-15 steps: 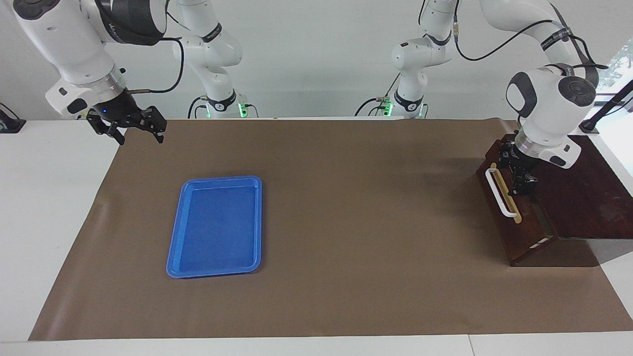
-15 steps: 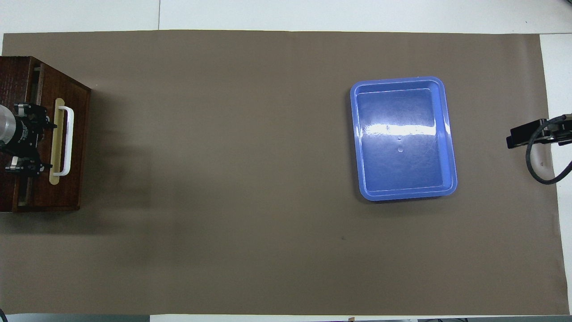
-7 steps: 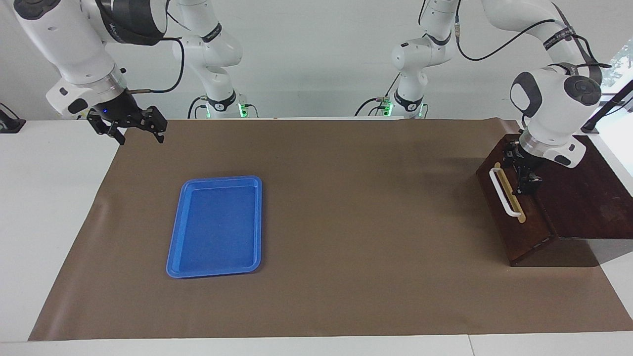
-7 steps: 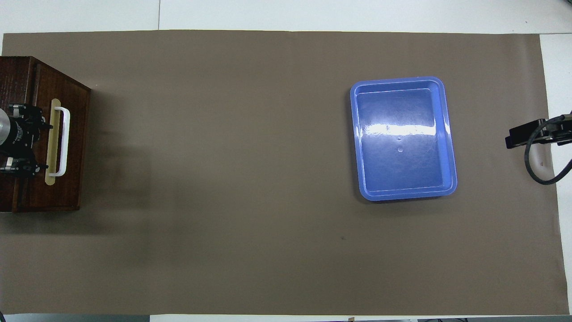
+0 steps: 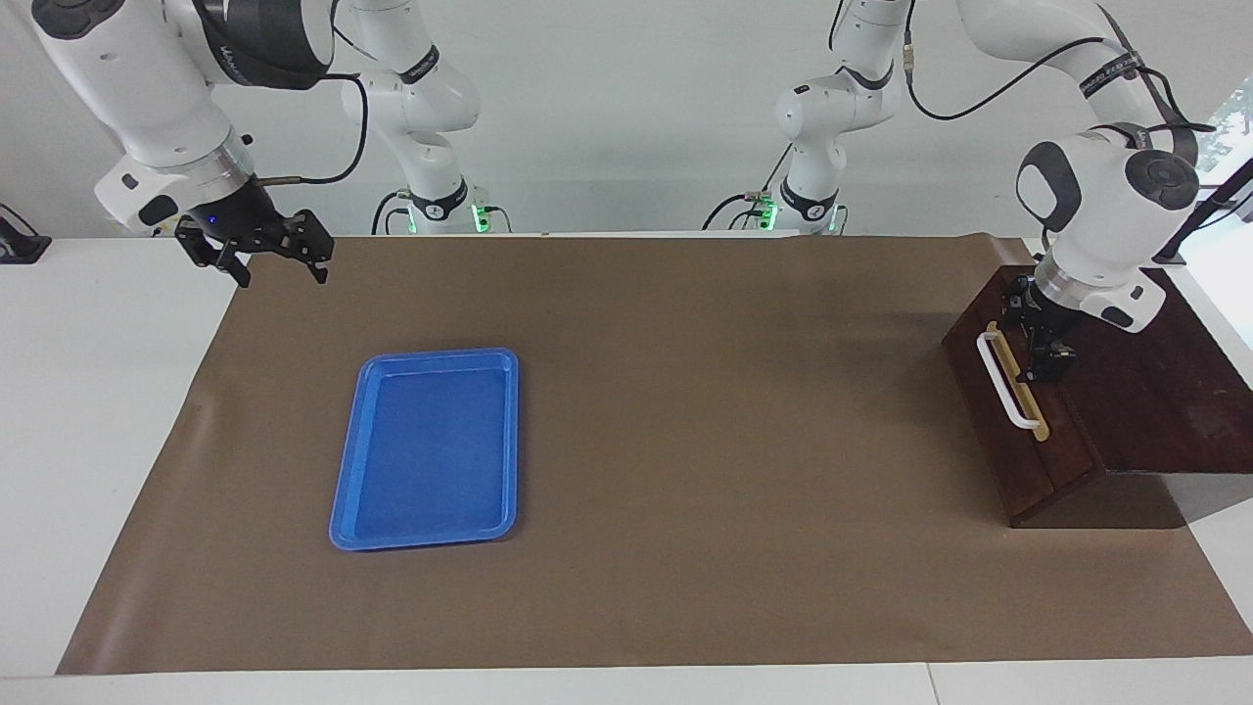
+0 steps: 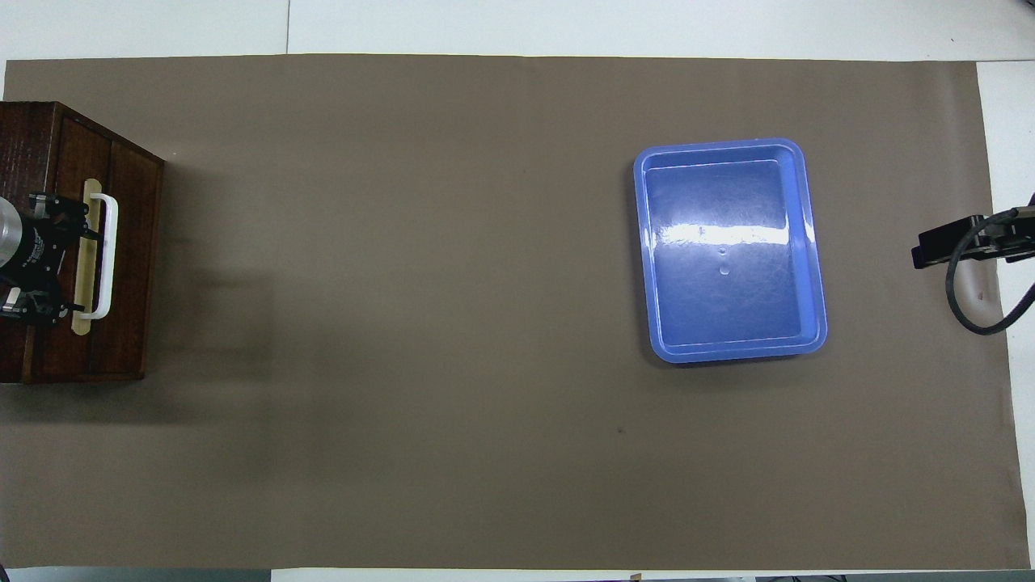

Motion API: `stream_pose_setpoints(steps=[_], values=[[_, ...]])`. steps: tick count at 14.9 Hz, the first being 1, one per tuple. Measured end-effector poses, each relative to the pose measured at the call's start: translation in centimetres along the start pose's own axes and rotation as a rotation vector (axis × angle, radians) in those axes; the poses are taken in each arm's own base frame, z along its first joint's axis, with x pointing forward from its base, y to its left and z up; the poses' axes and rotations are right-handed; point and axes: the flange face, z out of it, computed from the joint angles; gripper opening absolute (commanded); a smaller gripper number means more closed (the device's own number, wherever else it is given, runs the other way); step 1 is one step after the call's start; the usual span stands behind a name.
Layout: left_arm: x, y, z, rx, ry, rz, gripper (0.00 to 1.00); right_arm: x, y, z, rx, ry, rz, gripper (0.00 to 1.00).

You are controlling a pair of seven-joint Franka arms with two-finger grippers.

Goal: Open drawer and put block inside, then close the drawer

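Note:
The dark brown drawer (image 5: 1013, 446) sits pushed in, flush with its wooden box (image 5: 1155, 392) at the left arm's end of the table. Its white bar handle (image 5: 1006, 380) on a tan strip faces the table's middle. The drawer (image 6: 129, 259) and handle (image 6: 105, 255) also show in the overhead view. My left gripper (image 5: 1040, 333) is open, with its fingers spread along the tan strip at the drawer's top edge, beside the handle (image 6: 69, 259). My right gripper (image 5: 259, 253) is open and empty, and waits over the mat's edge at the right arm's end. The yellow block is out of view.
An empty blue plastic tray (image 5: 345, 509) lies on the brown mat (image 5: 705, 441) toward the right arm's end; it also shows in the overhead view (image 6: 815, 242). White tabletop borders the mat.
The drawer has slid from partly open into the box until flush. My left gripper moved with it toward the box. The right arm has not moved.

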Motion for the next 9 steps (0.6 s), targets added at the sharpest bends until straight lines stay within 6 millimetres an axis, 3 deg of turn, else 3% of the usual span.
stream_pose_setpoints(steps=[2, 5, 7, 9], values=[[-2.8, 0.2, -1.8, 0.02, 0.0, 0.081, 1.0, 0.0, 0.0, 0.0, 0.0, 0.0, 0.0, 1.0], [-9.2, -0.1, -6.3, 0.014, 0.018, 0.282, 1.0, 0.0, 0.0, 0.0, 0.0, 0.0, 0.0, 1.0], [-11.2, -0.7, -8.2, 0.004, 0.001, 0.392, 1.0, 0.0, 0.0, 0.0, 0.0, 0.0, 0.0, 1.0], [-11.5, -0.9, -9.7, -0.011, -0.029, 0.548, 1.0, 0.0, 0.0, 0.0, 0.0, 0.0, 0.0, 1.0]])
